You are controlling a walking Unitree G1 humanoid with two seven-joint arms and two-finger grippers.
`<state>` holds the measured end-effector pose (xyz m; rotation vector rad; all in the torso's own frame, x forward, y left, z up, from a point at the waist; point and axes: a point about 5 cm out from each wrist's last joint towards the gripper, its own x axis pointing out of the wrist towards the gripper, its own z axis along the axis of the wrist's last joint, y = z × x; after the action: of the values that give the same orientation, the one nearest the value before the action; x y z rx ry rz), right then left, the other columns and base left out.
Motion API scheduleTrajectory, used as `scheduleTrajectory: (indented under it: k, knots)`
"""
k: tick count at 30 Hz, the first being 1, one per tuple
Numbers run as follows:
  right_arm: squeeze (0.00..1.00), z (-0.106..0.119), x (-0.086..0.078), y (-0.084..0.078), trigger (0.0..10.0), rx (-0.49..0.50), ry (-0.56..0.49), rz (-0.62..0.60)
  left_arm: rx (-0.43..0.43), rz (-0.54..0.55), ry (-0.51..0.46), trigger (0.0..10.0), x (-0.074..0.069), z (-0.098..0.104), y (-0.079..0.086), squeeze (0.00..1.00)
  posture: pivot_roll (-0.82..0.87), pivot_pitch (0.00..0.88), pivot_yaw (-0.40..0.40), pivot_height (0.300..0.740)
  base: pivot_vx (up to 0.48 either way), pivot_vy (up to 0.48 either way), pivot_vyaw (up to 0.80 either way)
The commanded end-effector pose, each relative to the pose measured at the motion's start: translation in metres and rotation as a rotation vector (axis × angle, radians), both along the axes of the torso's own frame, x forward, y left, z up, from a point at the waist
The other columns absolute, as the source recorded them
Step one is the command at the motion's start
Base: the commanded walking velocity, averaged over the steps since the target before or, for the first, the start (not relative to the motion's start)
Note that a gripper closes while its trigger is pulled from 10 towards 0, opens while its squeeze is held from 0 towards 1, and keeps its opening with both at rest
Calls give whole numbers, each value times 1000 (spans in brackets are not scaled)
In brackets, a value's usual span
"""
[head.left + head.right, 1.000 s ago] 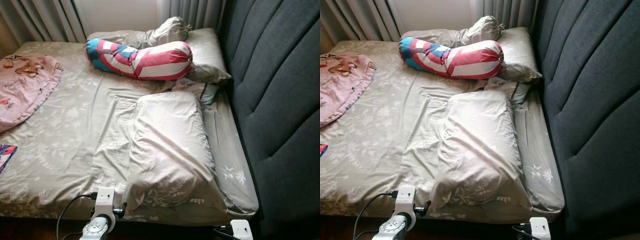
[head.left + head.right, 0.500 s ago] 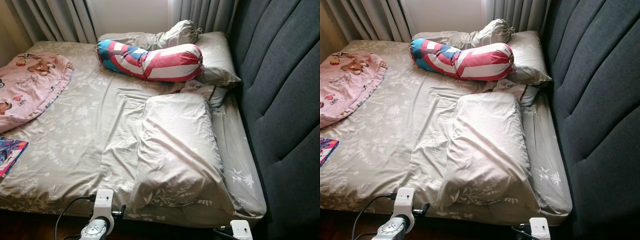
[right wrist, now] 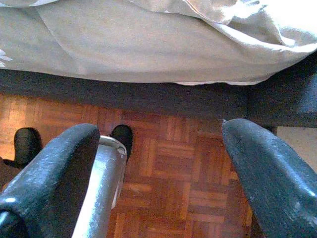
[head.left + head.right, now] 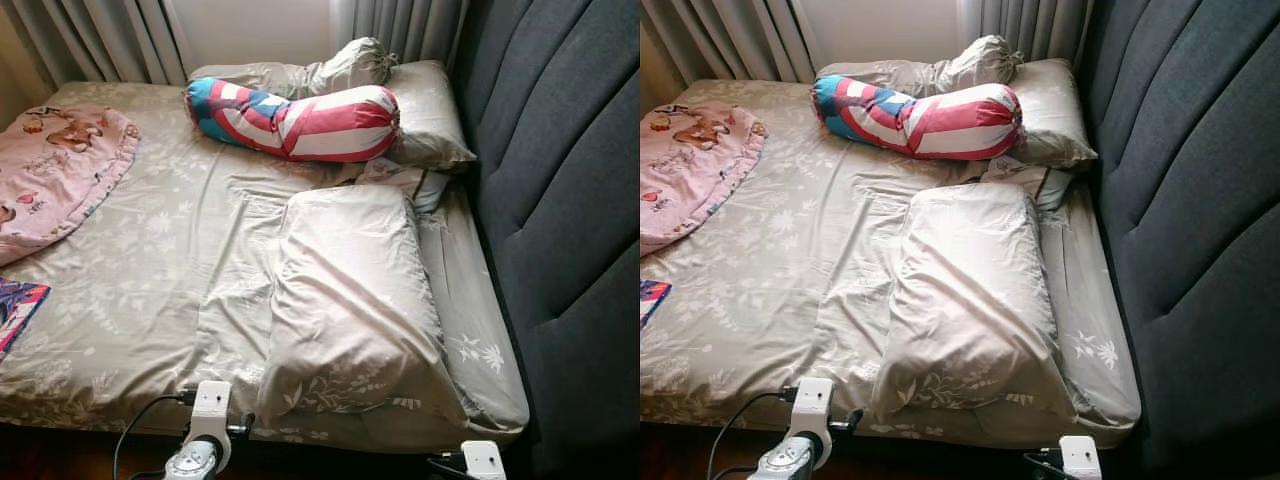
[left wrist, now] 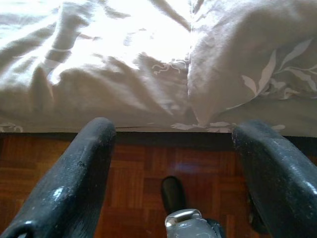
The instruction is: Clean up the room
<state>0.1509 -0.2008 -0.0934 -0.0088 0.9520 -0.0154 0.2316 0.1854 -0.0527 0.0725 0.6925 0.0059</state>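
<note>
Two hands hang low at the side of an unmade bed point(image 4: 150, 260), both with fingers spread apart and holding nothing. The left hand point(image 5: 173, 168) is poised over the parquet floor point(image 3: 168, 163) just short of the mattress edge; the right hand point(image 3: 158, 173) hangs likewise near the corner by the dark padded headboard point(image 4: 560, 200).

On the bed, a large beige pillow point(image 4: 350, 300) lies lengthwise near the headboard side, its lower end close to the mattress edge. Beyond it a red, white and blue striped bolster point(image 4: 300, 120) rests against a second pillow point(image 4: 425, 110) by the curtains point(image 4: 100, 40). A pink printed blanket point(image 4: 50, 170) is bunched on the far left, and a colourful book point(image 4: 15, 305) sits at the left margin.

Over the last second the whole scene has slid sideways and back across the head views while nothing on the bed shifted, so the robot appears to be squaring up to the bed rather than working. Tidying, by the look of it, has not yet begun; the near pillow seems the likeliest first reach.
</note>
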Motion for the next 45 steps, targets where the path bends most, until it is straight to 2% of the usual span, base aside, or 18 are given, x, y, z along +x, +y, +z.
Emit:
scheduleTrajectory:
  k: [1,6,15,20,21,24,26,27,29,30,33,37,39,45]
  knots:
    - [0,-1,-3,-1,10000,-2,5,1,12,-7,23,10000,-6,-4,1,0,-75,92,-41,740,0,480,0]
    - [0,-1,-3,-1,10000,-3,7,3,14,-10,22,10000,-6,-4,0,0,-75,92,-42,740,0,409,0]
    - [0,-1,-3,-1,10000,-1,4,4,21,-29,2,10000,-3,-2,-2,0,-75,91,-43,740,0,0,0]
    - [0,1,0,0,10000,22,-46,-18,11,-20,-53,10000,5,5,-3,0,-80,86,-44,740,0,0,0]
    - [0,3,2,1,10000,38,-83,-17,24,-21,-145,10000,19,17,-3,0,-90,81,-46,740,0,0,0]
    - [0,7,4,1,10000,60,-141,-17,50,-28,-325,10000,40,42,-2,0,-94,74,-49,740,0,0,0]
    - [0,8,5,1,10000,67,-158,-27,53,-27,-380,10000,46,50,-2,0,-94,74,-49,740,0,0,0]
    - [0,8,5,1,10000,70,-173,-38,60,-31,-449,10000,50,59,-2,0,-103,71,-50,740,0,0,0]
    - [0,9,5,0,10000,71,-181,-41,73,-41,-487,10000,52,64,-2,0,-106,69,-51,740,0,0,0]
    - [0,9,5,0,10000,74,-195,-49,90,-54,-546,10000,54,72,-3,0,-110,67,-51,740,0,0,0]
    - [0,10,4,0,10000,92,-224,-75,100,-15,-641,10000,50,82,2,0,-122,58,-47,740,0,0,0]
    - [0,11,3,0,10000,106,-240,-92,100,-12,-670,10000,44,83,4,0,-132,54,-47,740,0,0,0]
    - [0,12,3,-1,10000,116,-262,-108,107,-2,-693,10000,32,81,6,0,-137,47,-51,740,0,0,0]
    - [0,13,4,-2,10000,130,-277,-92,103,4,-691,10000,14,78,2,0,-130,36,-60,740,0,0,0]
